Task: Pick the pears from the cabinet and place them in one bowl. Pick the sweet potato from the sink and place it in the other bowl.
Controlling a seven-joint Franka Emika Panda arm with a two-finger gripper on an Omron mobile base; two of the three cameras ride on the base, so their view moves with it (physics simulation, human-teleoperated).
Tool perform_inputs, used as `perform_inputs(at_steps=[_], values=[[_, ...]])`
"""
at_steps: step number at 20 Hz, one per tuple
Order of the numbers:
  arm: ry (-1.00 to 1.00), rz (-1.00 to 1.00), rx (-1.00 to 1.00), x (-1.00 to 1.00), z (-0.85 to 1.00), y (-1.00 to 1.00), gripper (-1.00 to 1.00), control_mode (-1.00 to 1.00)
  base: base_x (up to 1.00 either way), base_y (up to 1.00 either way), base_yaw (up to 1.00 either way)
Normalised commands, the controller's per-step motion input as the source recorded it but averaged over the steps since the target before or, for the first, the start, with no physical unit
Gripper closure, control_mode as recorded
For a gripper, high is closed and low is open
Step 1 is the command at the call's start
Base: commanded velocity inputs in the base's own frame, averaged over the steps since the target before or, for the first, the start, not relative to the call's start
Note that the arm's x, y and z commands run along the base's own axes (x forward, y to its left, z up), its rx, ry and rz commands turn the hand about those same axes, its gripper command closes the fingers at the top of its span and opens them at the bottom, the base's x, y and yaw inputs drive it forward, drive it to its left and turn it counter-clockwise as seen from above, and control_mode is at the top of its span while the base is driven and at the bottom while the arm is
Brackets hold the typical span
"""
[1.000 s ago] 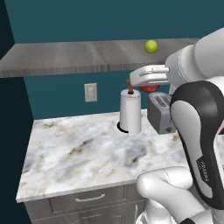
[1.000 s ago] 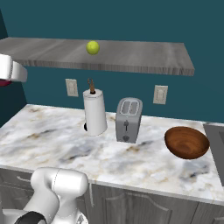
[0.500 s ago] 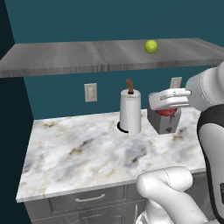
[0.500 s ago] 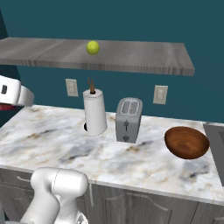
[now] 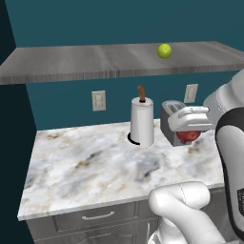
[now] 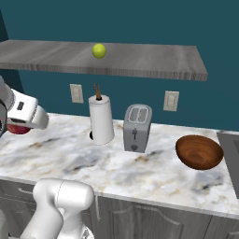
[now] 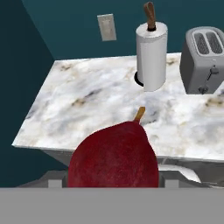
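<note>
Tool (image 5: pixel 189 136) clamped on dark red pear (image 7: pixel 113 156), held above worktop (image 6: pixel 154 170) in front of toaster (image 6: pixel 137 127). Yellow-green pear (image 6: pixel 98 50) sits on cabinet (image 6: pixel 140 63), toward its back edge. Dark wooden bowl (image 6: pixel 199 151) stands near worktop's right edge, beside sink (image 6: pixel 231 140). Paper towel roll (image 6: pixel 101 119) upright near back edge.

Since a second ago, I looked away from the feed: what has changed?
The gripper, shut on the red pear, has come down from shelf height toward the counter. The green pear stays on the cabinet; toaster, paper towel roll and dark bowl are unmoved.
</note>
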Motion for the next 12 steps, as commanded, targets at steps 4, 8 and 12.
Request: perform_inputs(at_steps=[4,8,12], values=[[0.05,-0.13,-0.12,0.06,-0.68,-0.03,1.00,-1.00,0.00,0.00,0.00],[0.00,-0.13,-0.12,0.10,-0.63,-0.20,1.00,-1.00,0.00,0.00,0.00],[0.10,-0.11,-0.09,0.21,-0.45,-0.47,1.00,-1.00,0.00,0.00,0.00]])
